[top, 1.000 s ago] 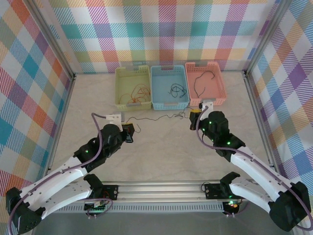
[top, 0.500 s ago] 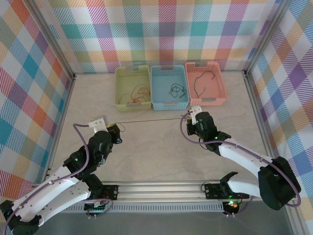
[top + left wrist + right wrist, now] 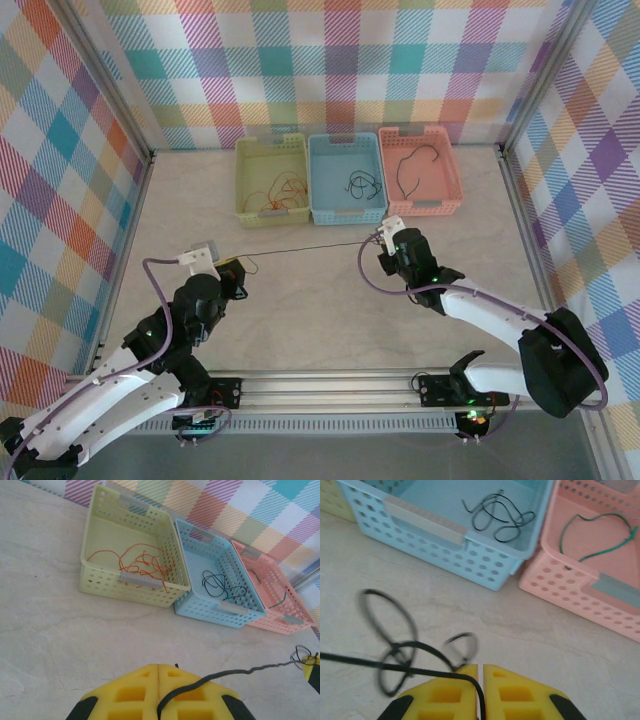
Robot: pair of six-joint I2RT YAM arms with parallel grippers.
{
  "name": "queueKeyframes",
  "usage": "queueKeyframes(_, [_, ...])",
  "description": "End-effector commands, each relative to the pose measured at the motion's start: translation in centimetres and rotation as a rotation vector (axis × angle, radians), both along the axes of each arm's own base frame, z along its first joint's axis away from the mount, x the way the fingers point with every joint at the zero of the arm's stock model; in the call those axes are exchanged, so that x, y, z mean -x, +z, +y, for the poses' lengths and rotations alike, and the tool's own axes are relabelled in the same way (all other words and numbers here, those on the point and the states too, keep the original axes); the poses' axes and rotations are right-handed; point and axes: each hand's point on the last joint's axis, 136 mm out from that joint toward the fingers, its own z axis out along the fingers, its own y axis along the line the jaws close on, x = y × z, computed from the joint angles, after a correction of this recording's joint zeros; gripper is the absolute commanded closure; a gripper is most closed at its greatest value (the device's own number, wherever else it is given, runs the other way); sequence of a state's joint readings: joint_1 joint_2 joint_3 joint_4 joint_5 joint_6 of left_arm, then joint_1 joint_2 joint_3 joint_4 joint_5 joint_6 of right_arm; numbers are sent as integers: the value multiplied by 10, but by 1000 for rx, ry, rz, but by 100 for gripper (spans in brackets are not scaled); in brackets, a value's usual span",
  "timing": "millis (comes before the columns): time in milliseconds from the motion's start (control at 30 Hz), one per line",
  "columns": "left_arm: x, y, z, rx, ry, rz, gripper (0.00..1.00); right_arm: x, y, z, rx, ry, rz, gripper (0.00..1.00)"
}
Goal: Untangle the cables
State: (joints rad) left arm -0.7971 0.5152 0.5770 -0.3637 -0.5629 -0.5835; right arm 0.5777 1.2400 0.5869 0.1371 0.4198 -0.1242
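A thin black cable (image 3: 310, 247) runs in a straight, taut line between my two grippers, well above the table in front of the baskets. My left gripper (image 3: 236, 268) (image 3: 159, 666) is shut on one end, and the cable (image 3: 250, 670) leaves the seam of its yellow fingers toward the right. My right gripper (image 3: 381, 239) (image 3: 480, 666) holds the other end. Its jaws stand only a cable's width apart, with the cable (image 3: 395, 667) pinched in the slit. Blurred black loops (image 3: 390, 630) hang just beyond its fingertips.
Three baskets stand in a row at the back. The yellow-green basket (image 3: 242, 185) holds orange cables (image 3: 142, 562). The blue basket (image 3: 346, 214) holds a black cable (image 3: 497, 517). The pink basket (image 3: 455, 185) holds a dark green cable (image 3: 590, 535). Metal frame rails run along both sides.
The black cable, slack a second ago, is now pulled straight. The left gripper has shifted left, and the left arm has drawn back toward the near edge.
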Motion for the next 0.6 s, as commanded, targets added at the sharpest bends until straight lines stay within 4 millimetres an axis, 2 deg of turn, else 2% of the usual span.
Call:
queueKeyframes(0, [-1,10,5,14,24,-40,100,-8,2,-20,52,-99,-21,83])
queueKeyframes(133, [-1,12,-12,16,-63,-42,100,-3,11,-1,-44,0,-39,68])
queueKeyframes(267, [0,16,-26,25,-136,-55,100,11,29,29,-164,177,-65,57])
queueKeyframes(400, [2,20,-38,39,-199,-68,100,33,51,57,-270,373,-100,54])
queueKeyframes(567, [3,20,-58,47,-297,-59,100,74,87,102,-416,708,-146,54])
